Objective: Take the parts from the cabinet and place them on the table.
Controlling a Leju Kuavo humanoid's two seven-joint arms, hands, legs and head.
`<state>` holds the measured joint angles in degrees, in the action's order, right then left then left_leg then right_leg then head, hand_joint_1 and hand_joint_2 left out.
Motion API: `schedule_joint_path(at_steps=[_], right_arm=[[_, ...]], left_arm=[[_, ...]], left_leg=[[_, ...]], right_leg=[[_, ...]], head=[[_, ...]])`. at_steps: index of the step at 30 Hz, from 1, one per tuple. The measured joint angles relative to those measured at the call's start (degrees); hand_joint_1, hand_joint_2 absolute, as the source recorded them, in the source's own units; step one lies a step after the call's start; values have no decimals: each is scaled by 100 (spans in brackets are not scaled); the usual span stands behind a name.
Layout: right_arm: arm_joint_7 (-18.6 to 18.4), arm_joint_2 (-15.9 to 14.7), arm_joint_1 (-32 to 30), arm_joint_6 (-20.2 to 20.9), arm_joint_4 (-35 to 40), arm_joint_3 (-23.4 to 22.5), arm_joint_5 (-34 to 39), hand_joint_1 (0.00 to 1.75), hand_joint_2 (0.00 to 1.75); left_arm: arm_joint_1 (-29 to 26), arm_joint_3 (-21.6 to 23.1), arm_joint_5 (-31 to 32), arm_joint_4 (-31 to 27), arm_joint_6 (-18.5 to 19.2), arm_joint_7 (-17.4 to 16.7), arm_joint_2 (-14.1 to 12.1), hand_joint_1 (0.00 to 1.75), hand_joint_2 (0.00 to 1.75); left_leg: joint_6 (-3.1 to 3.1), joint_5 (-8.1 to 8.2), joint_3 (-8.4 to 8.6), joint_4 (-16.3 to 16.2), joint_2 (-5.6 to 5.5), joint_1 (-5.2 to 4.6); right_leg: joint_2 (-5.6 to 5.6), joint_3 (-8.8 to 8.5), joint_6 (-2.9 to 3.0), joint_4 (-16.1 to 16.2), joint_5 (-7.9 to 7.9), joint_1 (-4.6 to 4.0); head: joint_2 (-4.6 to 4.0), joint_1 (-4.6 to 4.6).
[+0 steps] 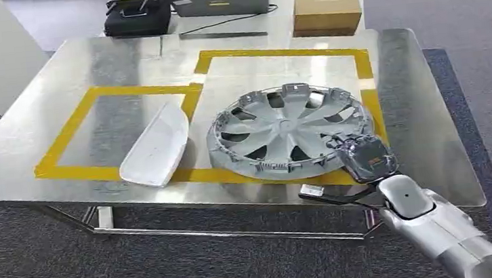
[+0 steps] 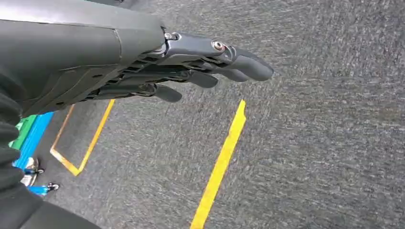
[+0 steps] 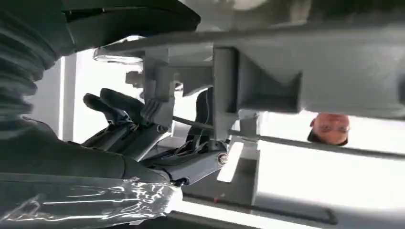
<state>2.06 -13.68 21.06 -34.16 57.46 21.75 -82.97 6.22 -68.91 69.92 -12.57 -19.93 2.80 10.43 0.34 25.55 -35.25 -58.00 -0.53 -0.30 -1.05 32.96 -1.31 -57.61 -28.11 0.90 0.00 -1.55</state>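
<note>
Silver-grey, the wheel cover (image 1: 290,131) lies flat on the metal tabletop (image 1: 419,129), inside the right-hand yellow tape square (image 1: 276,53). The right robot hand (image 1: 366,158) grips its near right rim, fingers (image 3: 114,102) curled around the ribbed plastic edge in the right wrist view. Just left of the cover, a white curved panel (image 1: 157,147) rests across the tape of the left square. The left robot hand (image 2: 210,67) hangs over grey carpet (image 2: 325,119) with yellow floor lines, fingers apart and holding nothing. Behind the tabletop stand a cardboard box (image 1: 326,10), a laptop (image 1: 220,0) and a black case (image 1: 137,14).
</note>
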Motion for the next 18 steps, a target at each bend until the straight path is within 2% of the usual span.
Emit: schedule_joint_path(at_steps=[8,18], right_arm=[[221,2,74,207,-210,118,325,175,175],[164,112,206,234,-214,328,376,175,175]], left_arm=[[-1,0,2,0,13,2,-11,0,175],[-1,4,182,0,-105,-350,-13,0,175]], left_leg=[[11,-2,2,-1,0,-3],[10,-3,5,-1,1,9]], right_leg=[[-1,0,-7,0,4,2],[1,0,-7,-3,3,-10]], head=[[0,-2],[0,-2]])
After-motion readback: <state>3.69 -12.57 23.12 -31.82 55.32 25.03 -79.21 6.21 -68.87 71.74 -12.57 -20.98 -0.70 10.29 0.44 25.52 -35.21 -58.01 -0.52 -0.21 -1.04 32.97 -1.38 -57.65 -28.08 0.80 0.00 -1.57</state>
